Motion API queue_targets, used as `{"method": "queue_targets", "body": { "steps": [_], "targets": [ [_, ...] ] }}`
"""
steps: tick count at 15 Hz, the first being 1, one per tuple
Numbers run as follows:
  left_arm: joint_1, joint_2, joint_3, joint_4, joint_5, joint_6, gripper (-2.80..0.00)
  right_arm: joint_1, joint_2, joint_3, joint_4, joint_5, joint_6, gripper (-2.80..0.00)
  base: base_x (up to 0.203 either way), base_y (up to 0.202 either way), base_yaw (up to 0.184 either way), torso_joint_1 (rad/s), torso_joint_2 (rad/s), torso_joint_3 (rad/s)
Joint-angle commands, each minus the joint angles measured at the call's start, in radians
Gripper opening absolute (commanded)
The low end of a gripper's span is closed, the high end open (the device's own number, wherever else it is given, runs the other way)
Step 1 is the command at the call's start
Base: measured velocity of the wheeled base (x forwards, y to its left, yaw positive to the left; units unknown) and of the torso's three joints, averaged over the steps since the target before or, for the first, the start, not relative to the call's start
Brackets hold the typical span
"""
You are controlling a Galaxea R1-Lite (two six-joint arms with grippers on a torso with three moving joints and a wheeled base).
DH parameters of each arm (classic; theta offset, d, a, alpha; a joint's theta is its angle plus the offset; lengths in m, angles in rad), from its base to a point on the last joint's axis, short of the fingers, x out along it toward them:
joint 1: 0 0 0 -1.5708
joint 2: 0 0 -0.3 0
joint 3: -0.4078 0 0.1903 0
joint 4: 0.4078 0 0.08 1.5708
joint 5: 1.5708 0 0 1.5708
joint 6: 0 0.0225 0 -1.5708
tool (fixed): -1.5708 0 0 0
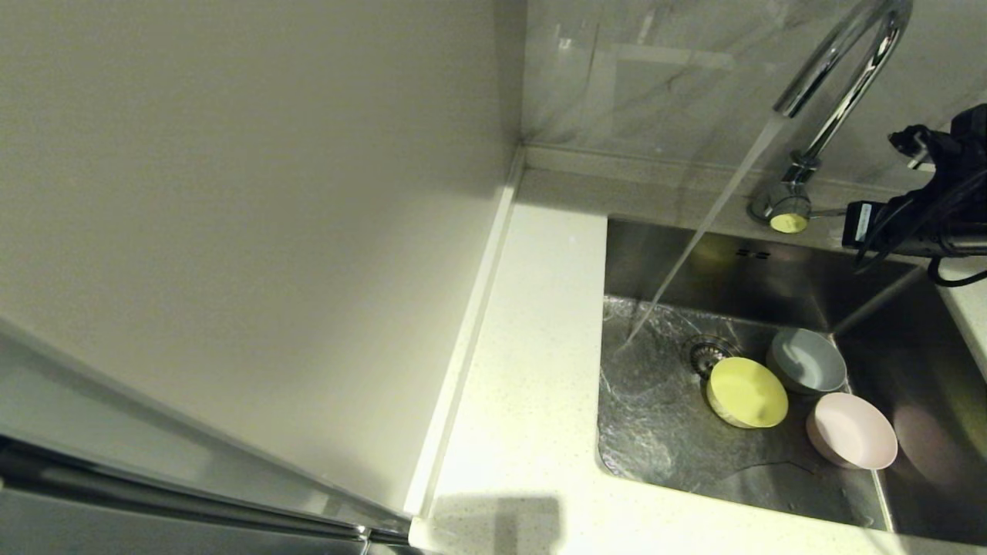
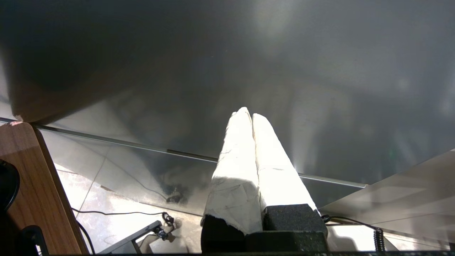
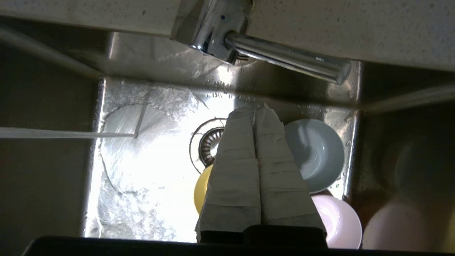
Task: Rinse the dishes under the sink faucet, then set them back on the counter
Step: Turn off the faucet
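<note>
1. The right gripper [image 3: 254, 113] is hovering clenched and empty above the sink [image 1: 771, 277], near the faucet [image 1: 837, 85].
2. Three bowls, yellow [image 1: 746, 391], grey-blue [image 1: 806, 361] and pink [image 1: 852, 430], are sitting inside, beside the running water [image 1: 694, 247].
3. Wet bowls are likely slipping if pinched shallowly.
4. The left gripper [image 2: 251, 115] is resting closed, parked.

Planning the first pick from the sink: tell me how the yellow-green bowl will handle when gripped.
The yellow-green bowl sits upright next to the grey-blue bowl, and it may slide when nudged. The sink floor around it is wet, so expect a slippery rim. It looks small, thin and rigid, probably light.
</note>
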Motion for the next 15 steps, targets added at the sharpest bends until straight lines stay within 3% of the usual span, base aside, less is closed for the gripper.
{"method": "queue_targets", "body": {
  "steps": [1,15],
  "targets": [
    [0.0,0.0,0.003,0.0,0.0,0.0,-2.8,0.012,0.015,0.002,-0.029,-0.013,-0.001,-2.8,0.0,0.0,0.0,0.0,0.0,0.0],
    [0.0,0.0,0.003,0.0,0.0,0.0,-2.8,0.048,0.087,-0.034,-0.264,-0.091,-0.022,-2.8,0.0,0.0,0.0,0.0,0.0,0.0]
  ]
}}
